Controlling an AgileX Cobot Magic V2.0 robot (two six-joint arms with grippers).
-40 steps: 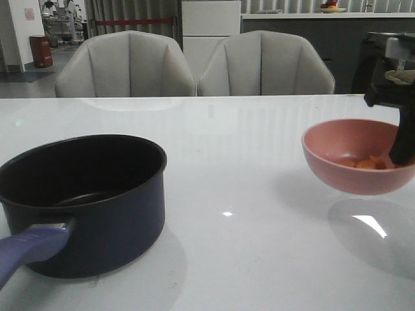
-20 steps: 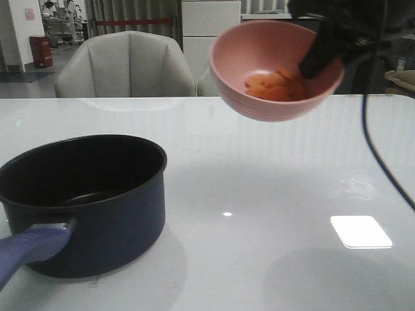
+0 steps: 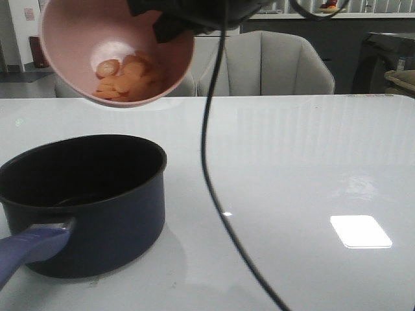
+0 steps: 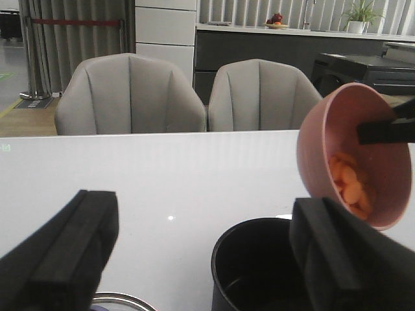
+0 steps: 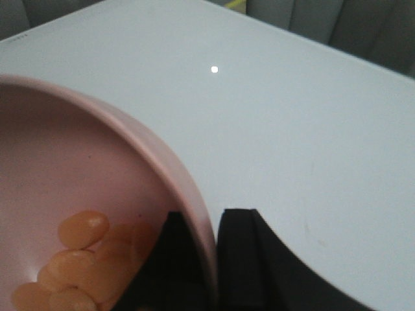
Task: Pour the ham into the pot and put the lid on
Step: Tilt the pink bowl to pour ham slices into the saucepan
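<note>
- Pink bowl (image 4: 343,139) tipped at right of frame, ham (image 4: 350,188) piled low inside.
- Dark finger (image 4: 382,131) clamped over bowl's rim.
- Pot (image 4: 259,272) directly beneath, bottom centre.
- Left gripper (image 4: 204,259) spread wide across foreground.
- Two grey chairs (image 4: 130,94) behind white table (image 4: 162,175).

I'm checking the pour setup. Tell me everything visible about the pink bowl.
The pink bowl is round, matte and smooth, plastic or ceramic by its look. It hangs in the air above the pot, tilted towards the camera. Orange-pink ham pieces lie against its lower wall. The right gripper pinches its rim, one jaw inside, one outside.
</note>
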